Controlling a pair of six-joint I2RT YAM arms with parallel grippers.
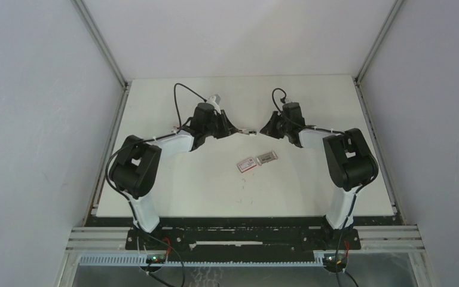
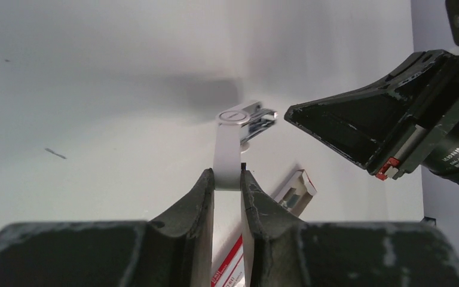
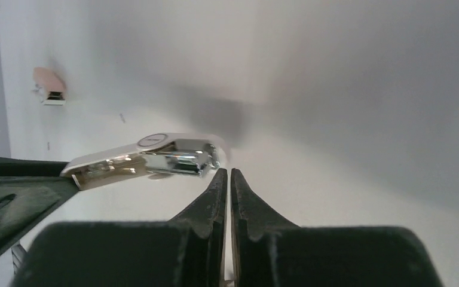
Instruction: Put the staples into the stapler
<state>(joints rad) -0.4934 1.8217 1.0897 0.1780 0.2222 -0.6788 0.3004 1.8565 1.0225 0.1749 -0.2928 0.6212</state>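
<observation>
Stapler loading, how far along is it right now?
Done: the stapler is clamped in the left gripper, and the staple box lies on the table with its tray apparently slid out. In hand: the shut right gripper sits close by the stapler's metal front end. Left: nothing from the tray has been picked up or loaded yet.

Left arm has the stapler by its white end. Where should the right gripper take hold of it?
Probably the shiny metal magazine jutting from the free end of the stapler, opposite the left gripper. It sticks out clear above the table, pointing at the right gripper, so come straight in end-on. Those jaws are shut now; open them first.
</observation>
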